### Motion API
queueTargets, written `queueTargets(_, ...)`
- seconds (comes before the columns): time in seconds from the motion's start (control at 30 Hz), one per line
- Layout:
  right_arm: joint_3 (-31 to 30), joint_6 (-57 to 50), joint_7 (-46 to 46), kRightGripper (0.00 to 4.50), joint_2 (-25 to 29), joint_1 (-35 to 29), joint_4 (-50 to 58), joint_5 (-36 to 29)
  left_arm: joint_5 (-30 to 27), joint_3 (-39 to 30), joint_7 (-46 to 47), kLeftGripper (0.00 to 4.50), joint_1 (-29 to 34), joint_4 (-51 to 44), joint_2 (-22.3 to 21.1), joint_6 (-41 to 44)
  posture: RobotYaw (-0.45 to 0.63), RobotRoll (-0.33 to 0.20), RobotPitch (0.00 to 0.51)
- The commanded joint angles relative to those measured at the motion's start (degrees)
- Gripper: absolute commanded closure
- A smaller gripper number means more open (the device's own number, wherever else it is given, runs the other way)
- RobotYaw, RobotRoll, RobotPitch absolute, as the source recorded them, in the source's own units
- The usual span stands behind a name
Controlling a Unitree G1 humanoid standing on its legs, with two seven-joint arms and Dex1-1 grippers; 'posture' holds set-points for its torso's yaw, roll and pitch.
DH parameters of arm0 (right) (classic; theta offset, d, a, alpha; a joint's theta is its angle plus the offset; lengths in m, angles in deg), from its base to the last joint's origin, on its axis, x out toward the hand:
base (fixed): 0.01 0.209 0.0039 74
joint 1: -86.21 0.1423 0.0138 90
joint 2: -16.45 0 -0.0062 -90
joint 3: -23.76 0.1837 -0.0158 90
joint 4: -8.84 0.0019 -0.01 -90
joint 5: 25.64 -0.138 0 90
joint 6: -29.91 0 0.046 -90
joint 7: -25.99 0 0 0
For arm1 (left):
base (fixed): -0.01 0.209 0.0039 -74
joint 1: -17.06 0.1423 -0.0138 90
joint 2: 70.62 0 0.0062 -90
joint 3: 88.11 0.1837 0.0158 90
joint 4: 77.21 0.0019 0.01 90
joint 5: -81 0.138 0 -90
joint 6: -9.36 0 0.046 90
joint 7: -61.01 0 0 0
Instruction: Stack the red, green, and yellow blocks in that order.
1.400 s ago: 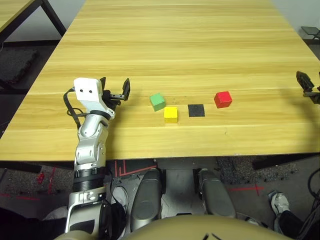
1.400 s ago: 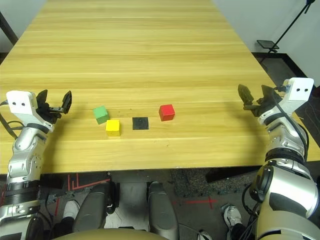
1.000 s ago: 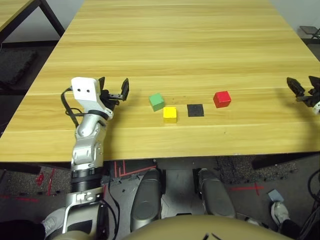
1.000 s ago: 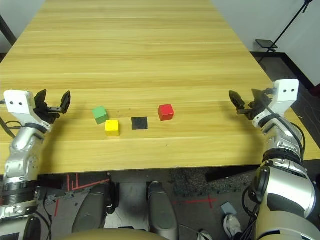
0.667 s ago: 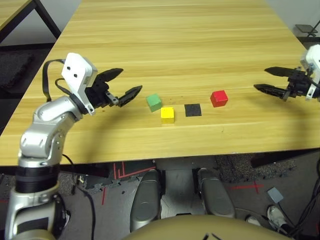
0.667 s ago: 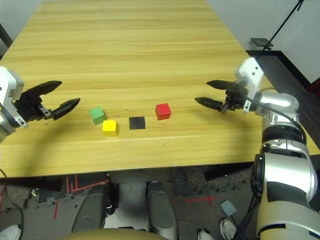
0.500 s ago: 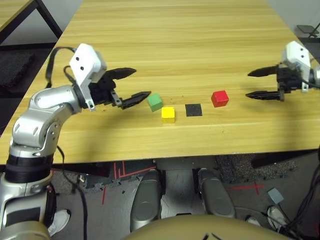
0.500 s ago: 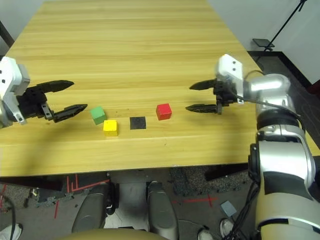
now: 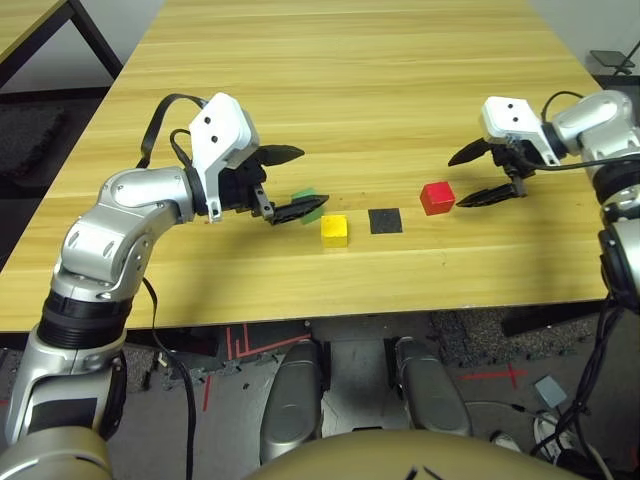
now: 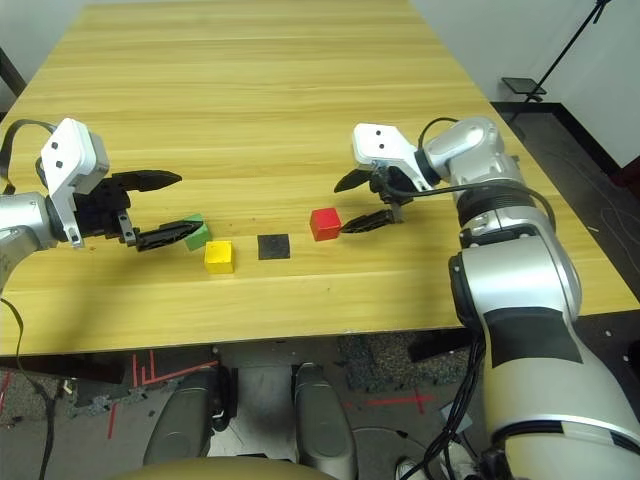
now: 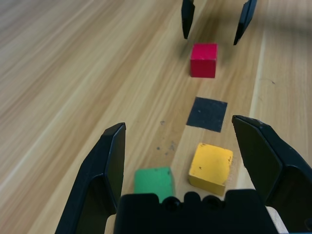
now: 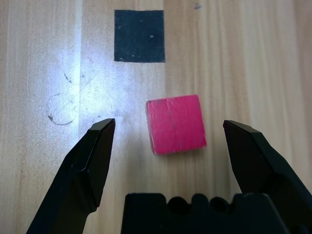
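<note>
A humanoid robot reaches both silver arms over a wood-grain counter (image 9: 370,90), its left pincer (image 9: 295,183) and right pincer (image 9: 462,180) each empty, their black fingers spread wide apart. The red block (image 12: 176,124) sits on the counter just ahead of the right pincer, whose fingers point toward it from either side in the right wrist view, with a gap between them and the block. Near the left pincer rests the green block (image 10: 198,236), partly hidden behind one of that pincer's fingers in the left eye view. The yellow block (image 9: 334,231) lies just beside the green one, on the side nearer the robot. Between the yellow and red blocks, a flat black square patch (image 10: 273,247) marks the counter, with neither block on it. All three blocks rest separately on the wood, none stacked on another. Beyond the counter's edge, red tape lines (image 9: 490,375) cross the dark floor (image 9: 440,400), where a shoe (image 9: 548,434) and cables (image 9: 588,370) show beneath the right arm.
</note>
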Motion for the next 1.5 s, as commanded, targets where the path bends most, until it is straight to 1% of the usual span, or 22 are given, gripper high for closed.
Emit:
queueTargets(0.03, -0.6, 1.4, -0.1, 0.0, -1.1, 0.8, -0.9, 2.7, 0.8, 1.7, 0.8, 0.03, 0.8, -2.0, 0.4, 1.6, 0.43, -0.125, 0.119)
queueTargets(0.17, -0.9, 2.3, -1.2, 0.0, -1.9, 0.7, -1.3, 5.0, 0.8, 2.3, 1.4, 0.03, 0.8, -3.2, 0.7, 2.6, 0.45, -0.128, 0.13)
queueTargets(0.2, -1.1, 2.3, -1.8, 0.18, -2.2, 0.6, -1.4, 5.6, 0.8, 2.6, 1.5, 0.01, 0.8, -3.4, 0.8, 2.8, 0.45, -0.13, 0.132)
queueTargets(0.3, -1.2, 2.6, -3.0, 0.94, -2.8, 0.5, -1.6, 7.0, 0.7, 2.9, 2.0, 0.0, 0.5, -3.9, 1.1, 3.5, 0.46, -0.131, 0.137)
queueTargets(0.43, -0.5, 2.0, -5.4, 2.39, -4.0, 0.8, -1.7, 7.5, 0.7, 2.9, 2.6, 0.0, -0.2, -3.9, 1.6, 4.0, 0.46, -0.134, 0.138)
queueTargets(0.47, 0.1, 1.4, -5.1, 2.47, -4.4, 1.0, -1.6, 6.9, 0.7, 2.9, 2.7, 0.0, -0.2, -3.9, 1.6, 4.0, 0.46, -0.134, 0.138)
queueTargets(0.53, 1.6, -0.3, -4.3, 2.46, -5.3, 1.5, -1.5, 5.7, 0.7, 2.9, 2.8, 0.0, -0.4, -3.8, 1.7, 4.1, 0.46, -0.133, 0.137)
queueTargets(0.63, 3.9, -3.9, -0.6, 2.46, -7.6, 3.0, 0.1, 3.0, 0.9, 3.1, 2.9, 0.0, -0.8, -3.6, 1.7, 4.4, 0.46, -0.137, 0.134)
queueTargets(0.7, 3.3, -6.7, 0.3, 2.46, -8.8, 3.7, 1.4, 1.3, 1.2, 3.4, 2.8, 0.0, -1.3, -3.3, 1.7, 4.4, 0.45, -0.141, 0.135)
queueTargets(0.8, -0.3, -11.3, 0.4, 2.46, -9.6, 3.0, 5.2, -2.0, 1.4, 3.8, 2.8, 0.0, -2.3, -2.6, 2.0, 4.5, 0.45, -0.147, 0.136)
queueTargets(0.93, -7.2, -16.9, 0.4, 2.46, -8.1, 0.1, 14.2, -6.9, 1.8, 4.2, 2.8, 0.0, -3.1, -2.0, 2.5, 4.4, 0.44, -0.151, 0.14)
queueTargets(1.03, -9.8, -19.7, 0.4, 2.46, -7.2, -1.2, 18.6, -6.9, 2.2, 4.5, 2.8, 0.0, -3.2, -1.5, 2.8, 4.3, 0.45, -0.155, 0.144)
queueTargets(1.23, -8.8, -19.5, 0.0, 2.46, -8.0, -1.8, 19.5, -3.6, 2.8, 4.1, 3.3, 0.0, -3.1, -1.4, 3.2, 4.4, 0.47, -0.161, 0.148)
queueTargets(1.5, -8.2, -19.0, -0.6, 2.46, -9.8, -2.6, 19.5, -2.3, 3.1, 3.4, 4.6, 0.0, -2.3, -1.7, 3.1, 4.5, 0.49, -0.17, 0.153)
